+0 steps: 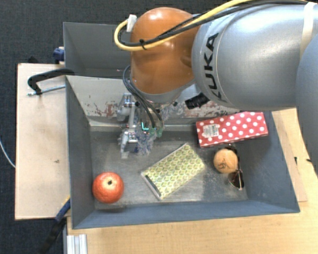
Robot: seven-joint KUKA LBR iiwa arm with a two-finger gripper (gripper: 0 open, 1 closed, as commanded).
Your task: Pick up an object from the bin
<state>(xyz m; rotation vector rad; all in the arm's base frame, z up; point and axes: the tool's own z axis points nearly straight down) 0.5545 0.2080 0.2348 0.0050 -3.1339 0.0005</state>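
Note:
My gripper [133,139] hangs under the orange wrist cover, low over the bin floor near the back wall, left of centre. A flat green-and-yellow patterned packet [174,170] lies just to its front right. At the front left corner sits a red apple [108,187], well clear of the gripper. Whether anything is in the gripper's grasp is too cluttered to make out.
A red box with white polka dots [231,128] leans along the back right. A small tan round fruit [225,160] lies below it, with a dark glossy piece [236,180] beside it. The arm covers the bin's back right.

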